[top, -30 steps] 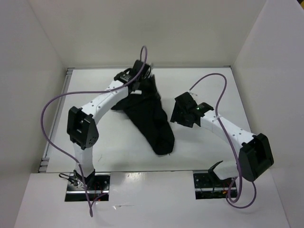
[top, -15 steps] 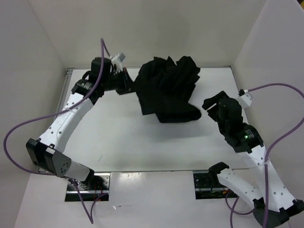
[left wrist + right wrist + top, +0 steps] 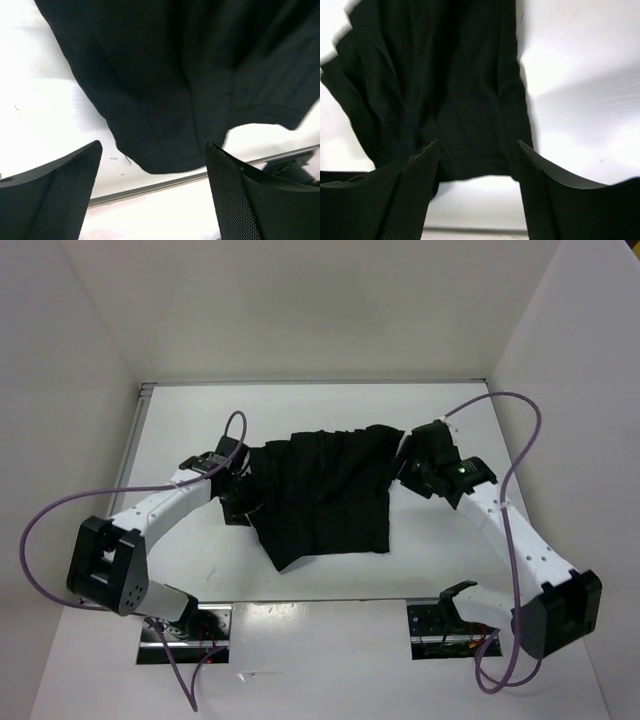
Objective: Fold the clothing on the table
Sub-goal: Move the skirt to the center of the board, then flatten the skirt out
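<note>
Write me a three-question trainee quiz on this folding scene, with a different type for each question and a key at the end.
1. True or false: the clothing lies spread out on the table, not bunched in a heap.
2. Multiple choice: where is the left gripper? A) at the clothing's left edge; B) up against the far wall; C) resting on the other arm.
3. Fill in the blank: the right gripper sits at the clothing's right edge, and the wrist views show both grippers with jaws ____.

Key: 1 true; 2 A; 3 open.
</note>
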Action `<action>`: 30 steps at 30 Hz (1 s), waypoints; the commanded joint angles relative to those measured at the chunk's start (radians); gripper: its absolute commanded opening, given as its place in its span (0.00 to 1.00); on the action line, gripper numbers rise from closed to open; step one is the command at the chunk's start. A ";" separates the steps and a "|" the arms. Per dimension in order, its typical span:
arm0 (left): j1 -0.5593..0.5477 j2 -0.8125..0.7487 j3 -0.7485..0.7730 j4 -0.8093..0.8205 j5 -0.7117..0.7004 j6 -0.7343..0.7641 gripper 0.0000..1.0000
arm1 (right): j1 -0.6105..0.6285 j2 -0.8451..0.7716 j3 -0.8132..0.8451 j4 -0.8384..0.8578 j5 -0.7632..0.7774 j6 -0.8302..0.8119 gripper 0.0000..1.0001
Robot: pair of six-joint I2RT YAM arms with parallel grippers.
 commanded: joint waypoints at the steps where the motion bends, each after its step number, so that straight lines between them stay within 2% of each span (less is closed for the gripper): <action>1: 0.003 -0.082 -0.014 -0.007 -0.023 -0.025 0.91 | -0.003 0.088 -0.023 -0.042 -0.197 -0.057 0.67; 6: 0.003 -0.139 -0.089 -0.016 0.044 -0.054 0.86 | -0.012 0.206 -0.108 -0.065 -0.247 -0.066 0.64; 12: -0.027 -0.182 -0.178 -0.026 0.091 -0.056 0.80 | -0.012 0.327 -0.129 -0.068 -0.295 -0.066 0.64; 17: -0.037 -0.069 -0.213 0.057 0.112 -0.023 0.76 | -0.012 0.399 -0.129 -0.034 -0.304 -0.066 0.64; 22: -0.047 0.025 -0.184 0.131 0.112 -0.013 0.63 | -0.012 0.412 -0.109 -0.034 -0.294 -0.066 0.64; 25: -0.057 0.075 -0.193 0.195 0.121 -0.023 0.59 | -0.012 0.402 -0.088 -0.045 -0.274 -0.057 0.64; 29: -0.066 0.147 -0.193 0.257 0.149 -0.023 0.28 | -0.023 0.382 -0.069 -0.063 -0.274 -0.047 0.64; 30: -0.076 0.179 -0.172 0.267 0.137 -0.014 0.08 | -0.032 0.372 -0.060 -0.074 -0.263 -0.047 0.64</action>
